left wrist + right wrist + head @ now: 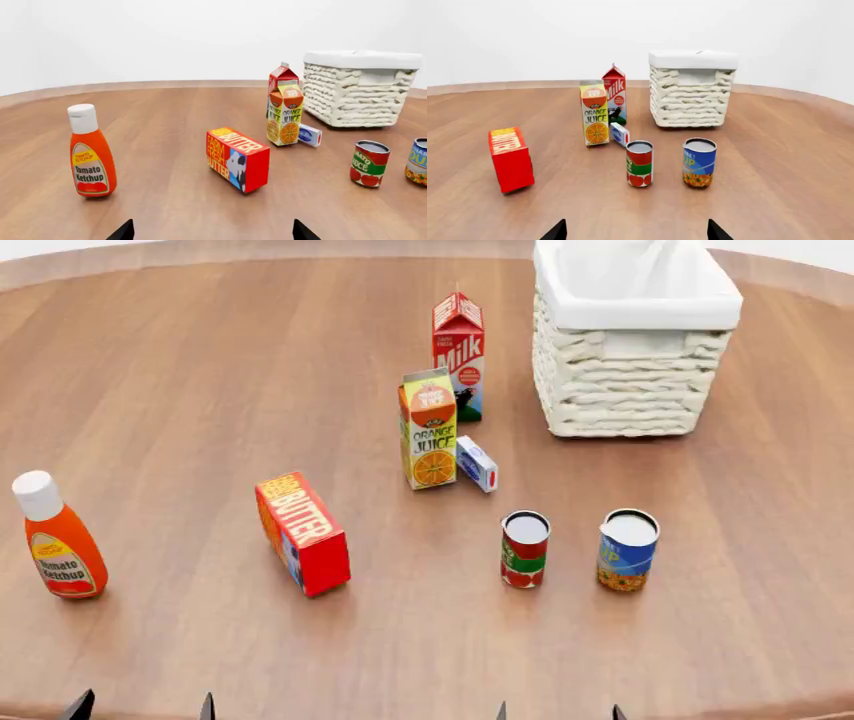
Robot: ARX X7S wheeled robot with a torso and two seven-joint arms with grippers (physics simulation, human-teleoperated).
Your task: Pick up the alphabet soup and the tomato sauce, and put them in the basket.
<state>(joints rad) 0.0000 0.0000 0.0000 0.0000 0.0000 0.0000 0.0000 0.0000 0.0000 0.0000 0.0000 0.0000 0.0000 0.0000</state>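
The alphabet soup (627, 550) is a blue-labelled can standing upright on the wooden table, also seen in the right wrist view (699, 163) and at the edge of the left wrist view (418, 162). Just to its left stands the tomato sauce (525, 550), red and green (640, 163) (369, 163). The cream wicker basket (627, 380) sits farther back on the right (692, 97) (357, 92). My left gripper (142, 707) and right gripper (557, 711) hover open at the near table edge, only their fingertips showing, nothing between them.
A ketchup bottle (56, 537) stands at the left. A red butter box (303, 533) is in the middle. An orange juice carton (429, 430), a milk carton (458, 355) and a small blue-white box (477, 463) stand to the left of the basket.
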